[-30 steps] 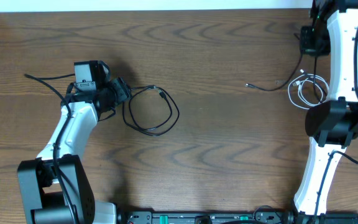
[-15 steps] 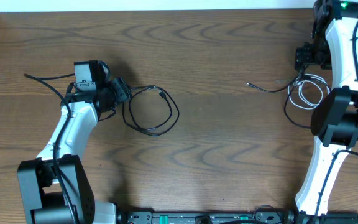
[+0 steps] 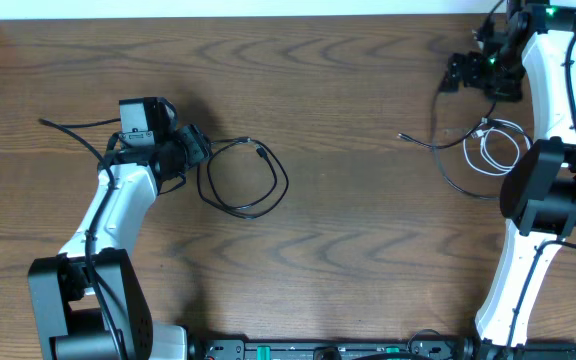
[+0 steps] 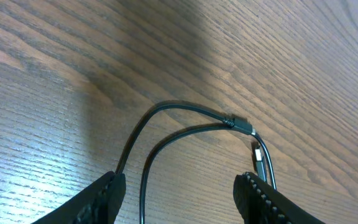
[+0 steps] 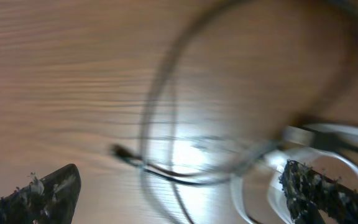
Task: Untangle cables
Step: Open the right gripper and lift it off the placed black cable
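Standing here, my worry is the upper right of the overhead view. The right pincer (image 5: 179, 186) is spread wide and pinches nothing that I can see. A thin dark line seems to climb toward it from the black cord (image 3: 423, 143) lying by the white cord (image 3: 468, 150). If that line is caught on a finger, any swing of the arm would likely drag the white coil along and cinch the crossing tighter.

At centre left, the left pincer (image 4: 179, 186) is also spread. It straddles two strands of the looped black cord (image 4: 166, 106), which lies flat on the table (image 3: 348, 260). Closing there would catch nothing, as the fingers are still well above the cord.

The right wrist view is smeared, so I cannot tell whether black passes over or under white. The right arm covers part of the coil. The lower edge of the left wrist view cuts the loop off.
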You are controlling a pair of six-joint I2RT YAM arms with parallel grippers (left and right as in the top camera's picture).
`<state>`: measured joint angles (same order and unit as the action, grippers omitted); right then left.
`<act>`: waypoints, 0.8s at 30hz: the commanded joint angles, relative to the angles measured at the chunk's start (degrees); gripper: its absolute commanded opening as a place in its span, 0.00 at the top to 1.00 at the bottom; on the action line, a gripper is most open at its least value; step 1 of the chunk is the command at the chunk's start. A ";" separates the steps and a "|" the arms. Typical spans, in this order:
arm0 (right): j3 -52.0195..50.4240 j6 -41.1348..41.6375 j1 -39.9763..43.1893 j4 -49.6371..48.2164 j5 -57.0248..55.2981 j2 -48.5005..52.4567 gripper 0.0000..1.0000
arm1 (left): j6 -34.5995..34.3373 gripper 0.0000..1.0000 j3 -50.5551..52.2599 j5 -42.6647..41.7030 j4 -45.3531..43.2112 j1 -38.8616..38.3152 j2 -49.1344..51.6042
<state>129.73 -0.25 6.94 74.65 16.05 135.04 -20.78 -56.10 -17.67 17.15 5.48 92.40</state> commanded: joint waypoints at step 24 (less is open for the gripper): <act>-14.05 -5.33 -8.96 -13.68 11.04 -0.87 0.98 | 0.31 0.42 0.37 0.61 0.13 0.24 0.17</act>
<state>119.48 -5.23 -0.75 63.20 27.14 135.06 -20.78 -56.10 -17.67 17.12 5.48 92.40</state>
